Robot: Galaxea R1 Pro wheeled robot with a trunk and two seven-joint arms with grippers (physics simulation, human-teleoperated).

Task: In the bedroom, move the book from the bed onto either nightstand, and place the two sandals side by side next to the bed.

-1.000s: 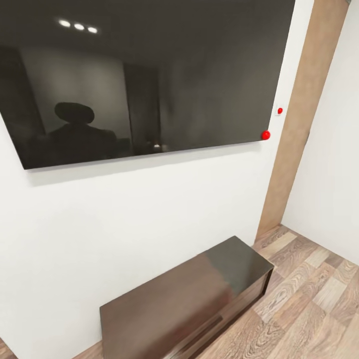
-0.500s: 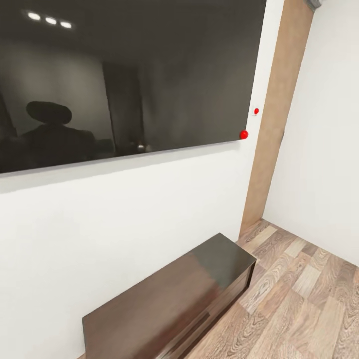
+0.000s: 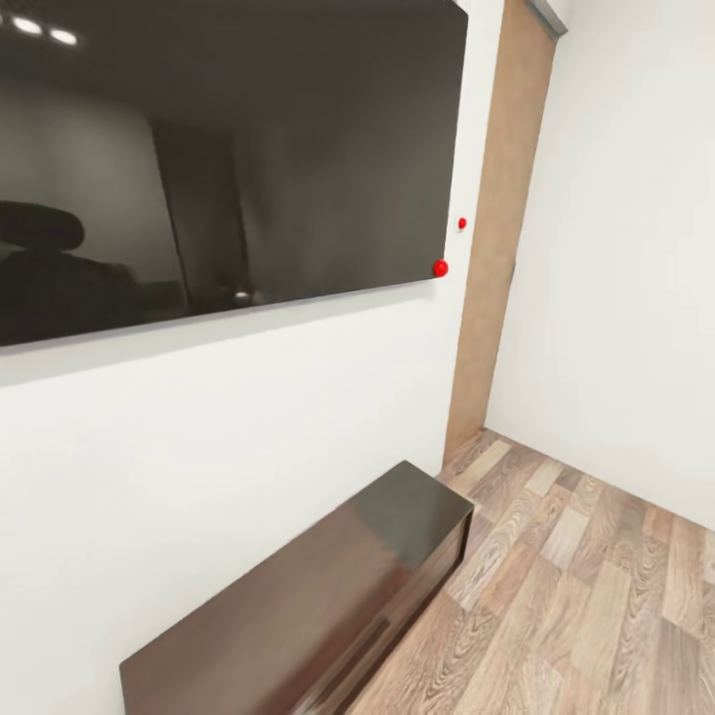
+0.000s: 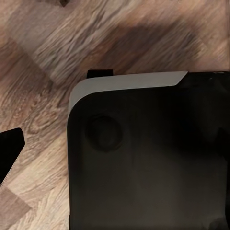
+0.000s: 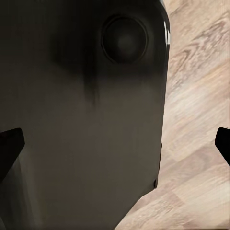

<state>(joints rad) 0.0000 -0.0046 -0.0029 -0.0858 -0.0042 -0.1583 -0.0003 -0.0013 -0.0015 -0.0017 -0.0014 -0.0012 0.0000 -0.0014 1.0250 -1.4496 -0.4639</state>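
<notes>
White plaster wall [image 3: 248, 427] is taking up most of what the head cam is facing, w/ a big glossy black flat-screen TV [image 3: 218, 149] hanging on it, its lower edge sloping across the view. Screen is reflecting a dim room, a dark rounded silhouette at the left and two bright ceiling spots near the top corner.

Wood-grain plank floor [image 3: 586, 586] is spreading out to the right and meeting a second white wall [image 3: 626, 248] at the corner. A tall tan wooden strip [image 3: 497, 238], prob. a door frame or panel, is running floor to ceiling between the two walls.

Low long dark-brown glossy cabinet [image 3: 308, 616] is sitting against the TV wall, below the screen, its top catching a grey sheen at the far end; a horizontal groove is showing on its front.

Two small red round markers are sitting by the TV's lower right corner: the larger red ball [image 3: 440, 267] touching the corner, the smaller red dot [image 3: 462, 223] just above it on a little white wall plate.

Left wrist cam is looking down at the plank floor past a black rounded robot body panel [image 4: 148, 158] w/ a pale grey edge; one black fingertip [image 4: 9, 148] is poking in at the side. Can't tell if left gripper is apart or together.

Right wrist cam is showing a similar black panel [image 5: 86, 115] w/ a round recess; right gripper [image 5: 115, 143] fingertips are sitting at opposite edges, well apart, nothing between them.

Book, bed, nightstands, sandals: nowhere among what I'm seeing.
</notes>
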